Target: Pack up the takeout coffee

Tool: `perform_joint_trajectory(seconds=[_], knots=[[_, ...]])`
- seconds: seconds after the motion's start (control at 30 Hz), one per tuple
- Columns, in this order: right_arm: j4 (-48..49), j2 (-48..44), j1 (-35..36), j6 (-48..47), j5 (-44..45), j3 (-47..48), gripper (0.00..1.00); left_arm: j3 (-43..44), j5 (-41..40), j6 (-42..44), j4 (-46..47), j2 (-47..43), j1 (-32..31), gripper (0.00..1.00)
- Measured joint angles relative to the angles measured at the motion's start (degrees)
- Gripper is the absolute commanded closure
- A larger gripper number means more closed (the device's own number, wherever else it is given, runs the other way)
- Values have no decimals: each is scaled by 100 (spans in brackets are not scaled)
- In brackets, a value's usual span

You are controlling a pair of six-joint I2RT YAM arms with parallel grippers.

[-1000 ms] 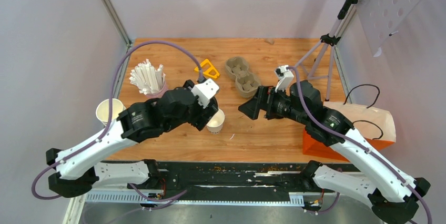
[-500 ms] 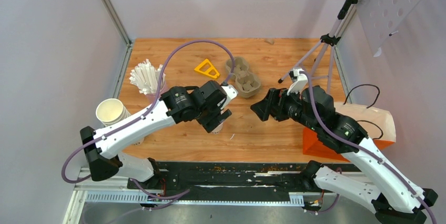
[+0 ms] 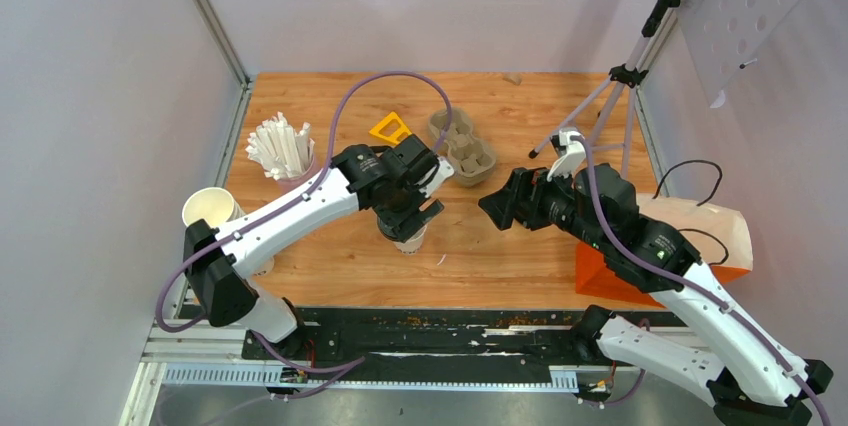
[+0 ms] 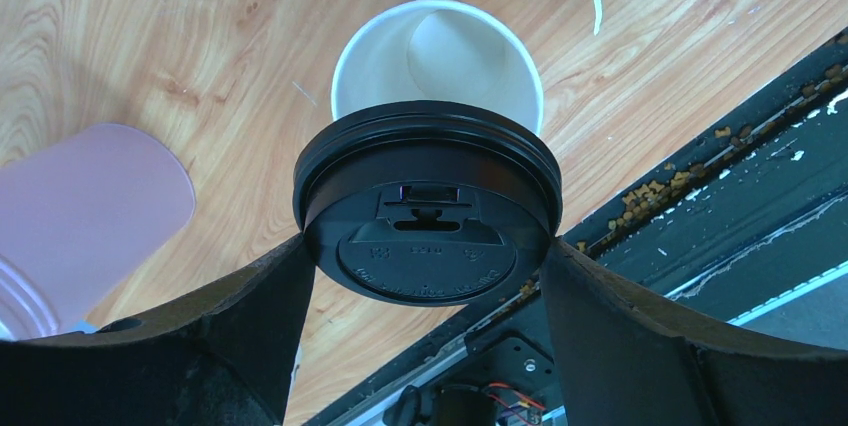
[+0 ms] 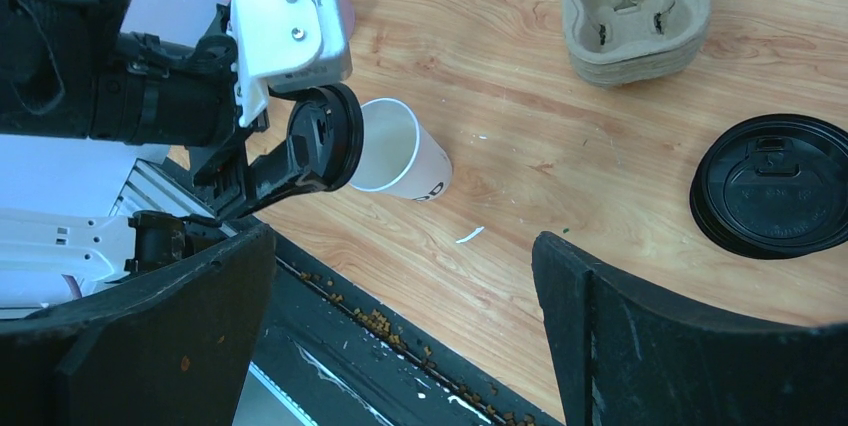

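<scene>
Left gripper [image 4: 428, 246] is clamped on a black lid [image 4: 428, 214], one finger against each side of its rim. The lid fills the centre of the left wrist view, its top face with the sip tab toward the camera. Just beyond it, in the upper centre of that view, stands the white paper cup [image 4: 437, 56] — upright on the wooden table [image 4: 150, 36], mouth uncovered. The lid overlaps the cup's near rim in this view; whether the two touch cannot be told. In the right wrist view the lid sits at the upper left, just beside the cup's mouth and not seated on it. In the top view the cup is at the lower centre of the table, mostly hidden under the left gripper, with only its lower edge showing. Right gripper [image 5: 400, 246] — jaws wide apart, nothing between them, hovering over bare wood to the right of the cup in the top view. A stack of black lids [image 5: 775, 186] lies flat at the right edge of the right wrist view, well apart from the cup. The pulp cup carrier [image 3: 462, 146] sits at the upper centre of the table, with a yellow piece [image 3: 390, 129] just to its left. White straws [image 3: 280, 144] stand in a pink cup [image 4: 90, 201] at the table's upper left; lidless cream cups [image 3: 210, 211] are at its left edge.
</scene>
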Motion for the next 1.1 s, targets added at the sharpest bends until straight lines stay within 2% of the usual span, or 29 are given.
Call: perform_joint_trajectory(seconds=[0.33, 1.1], knots=[[0, 70, 0, -44, -2, -2, 0, 46, 273, 166, -85, 127, 238, 14], [2, -22, 0, -44, -2, -2, 0, 520, 555, 376, -378, 922, 251, 10]])
